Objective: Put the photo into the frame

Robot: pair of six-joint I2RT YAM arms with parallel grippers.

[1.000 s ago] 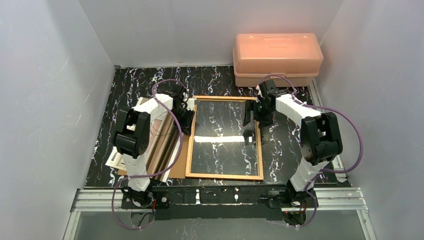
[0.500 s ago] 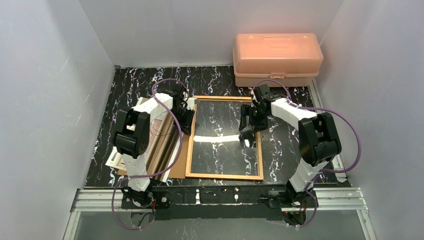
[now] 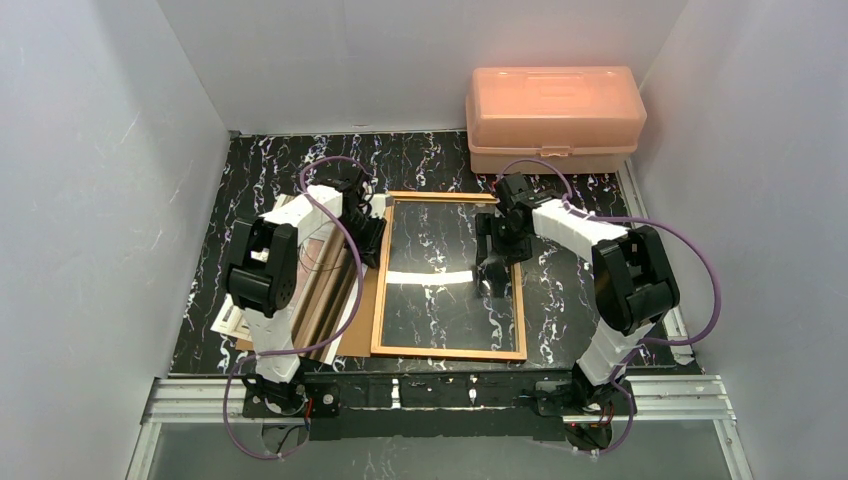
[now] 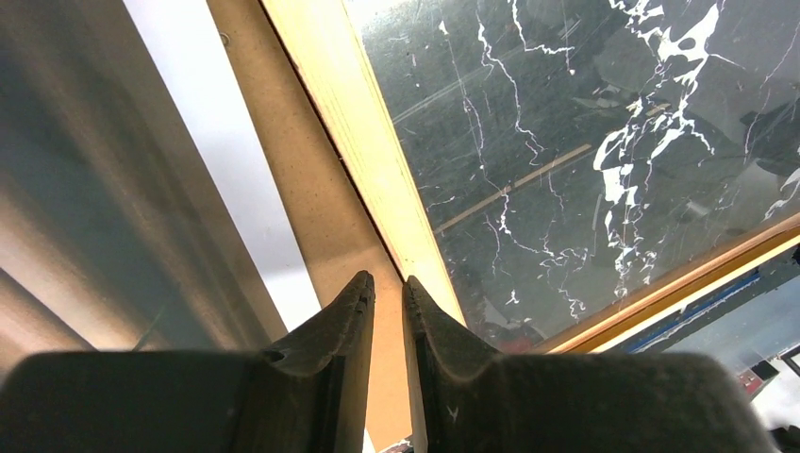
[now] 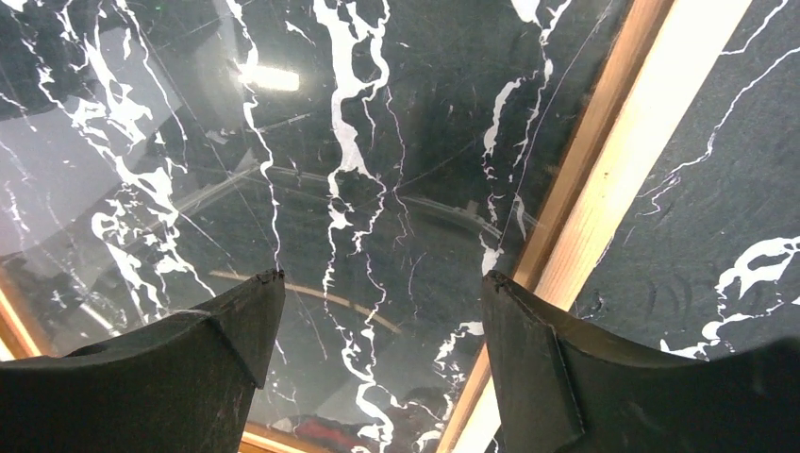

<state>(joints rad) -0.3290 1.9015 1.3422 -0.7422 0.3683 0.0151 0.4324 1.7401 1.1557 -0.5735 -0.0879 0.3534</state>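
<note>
Closest in, the left gripper (image 4: 387, 283) is showing its fingers drawn almost together with only a slit between them, and nothing is sitting in that slit. It is hanging over the backing board (image 4: 321, 208), with the frame (image 4: 368, 160) lying just to its right. The photo (image 4: 85, 189) is lying just to its left, outside the frame and partly under the arm. Across the frame, the right gripper (image 5: 382, 278) is holding its jaws wide apart and carrying nothing, just inside the frame's right rail. One finger is hovering over the clear pane (image 5: 358, 189), the other at the inner edge of the rail.

Judging from this, a careless descent is risking a knock on the pane or a shove that skews the frame. A pinch on the photo's thin edge is risking a crease, or dragging the board along with it.

Inside the frame only the pane is lying; no photo is in it. Farthest beyond both grippers, the pink box (image 3: 555, 110) is sitting with its lid down, so what it is holding cannot be told
</note>
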